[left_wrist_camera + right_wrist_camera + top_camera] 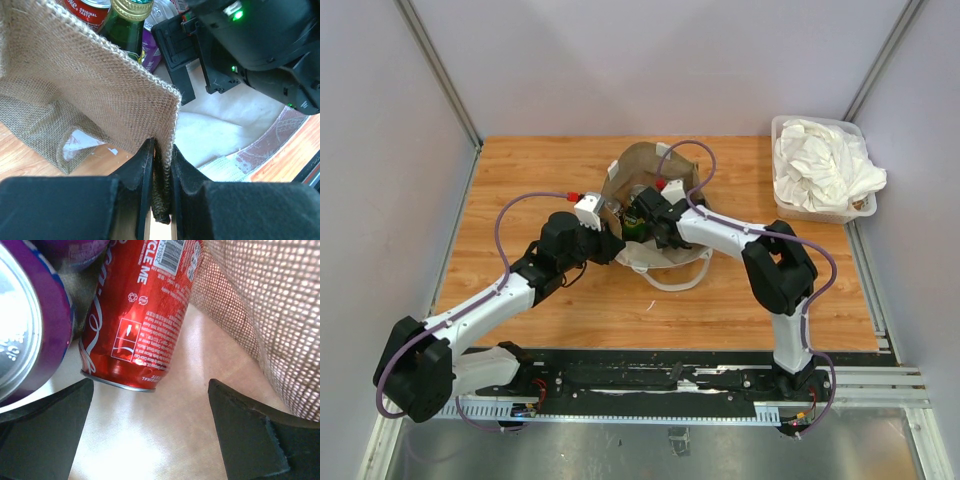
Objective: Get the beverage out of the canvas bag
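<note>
Closest to the lens in the left wrist view, the left gripper (161, 150) is clenched on the raw edge of the canvas bag (90, 90), with a thin fold of coarse tan weave squeezed between its two black fingers (145, 170)

The wooden table (540, 170) fills the middle of the overhead view, and both arms reach in from its near edge to meet at the bag. The bag sits just beyond the table's centre, its brown body toward the far side and its mouth turned toward the arms, with the pale lining showing inside and a white handle loop (675, 280) lying on the wood in front. At the far right corner stands a clear plastic bin (820, 212) heaped with white cloth (825, 165), well apart from the bag

The right gripper (151, 405) is inside the bag's mouth, its jaws spread wide and holding nothing. The drinks are all in the bag. A green glass bottle (125, 27) with a gold cap is just behind the pinched wall. A red can (145, 310) lies tilted on the pale lining, its bottom rim just ahead of the gap between the open jaws and not touching either finger. A purple can (30, 325) lies beside it, to the left in the right wrist view
</note>
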